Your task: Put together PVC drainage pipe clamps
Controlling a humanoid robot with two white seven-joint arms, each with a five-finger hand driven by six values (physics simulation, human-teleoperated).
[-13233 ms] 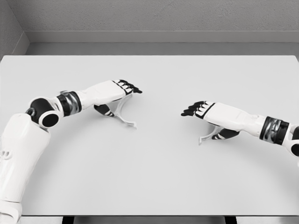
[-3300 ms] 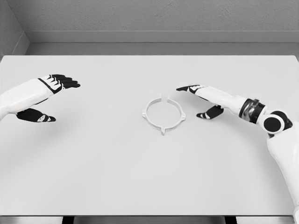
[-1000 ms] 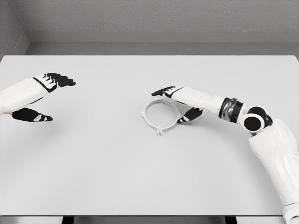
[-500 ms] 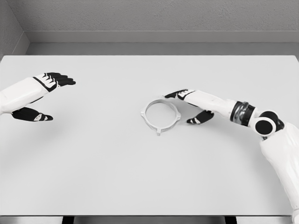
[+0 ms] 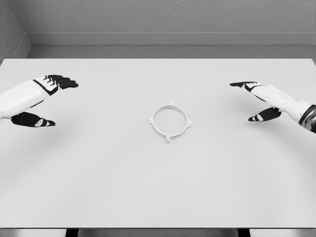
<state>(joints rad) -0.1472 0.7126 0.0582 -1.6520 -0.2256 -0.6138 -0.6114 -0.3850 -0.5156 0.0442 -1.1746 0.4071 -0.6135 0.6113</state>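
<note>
A white pipe clamp [image 5: 169, 121] lies flat in the middle of the white table [image 5: 158, 187]. Its two halves meet in a closed ring with small tabs sticking out around it. My left hand [image 5: 43, 98] hovers at the far left edge, fingers spread, holding nothing. Far to the right, my right hand [image 5: 256, 100] is also open and empty, well apart from the clamp.
A grey wall [image 5: 168, 17] runs behind the table's far edge. The table's front edge shows at the bottom of the view.
My right hand has pulled back from beside the clamp to the far right. The clamp ring stays closed at the centre. The left hand has barely moved.
</note>
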